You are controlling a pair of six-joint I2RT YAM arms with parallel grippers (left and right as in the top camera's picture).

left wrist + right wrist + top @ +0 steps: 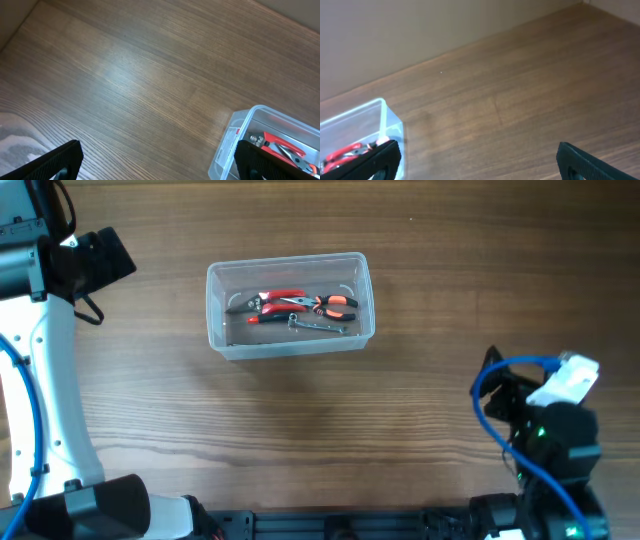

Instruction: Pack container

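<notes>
Two sets of jaws stand spread wide with nothing held between them. Nearest us, the right gripper (477, 148) hangs over the wooden table (420, 270), well apart from the container (214, 310) and off its near right corner. We see the container, a clear plastic tub, standing upright on the table with red-handled pliers (272, 301), orange-and-black-handled pliers (338, 305) and a small grey metal tool (318, 327) lying close together inside, and beyond it the left gripper (157, 150) hovers off the container's far left corner, apart from it.
</notes>
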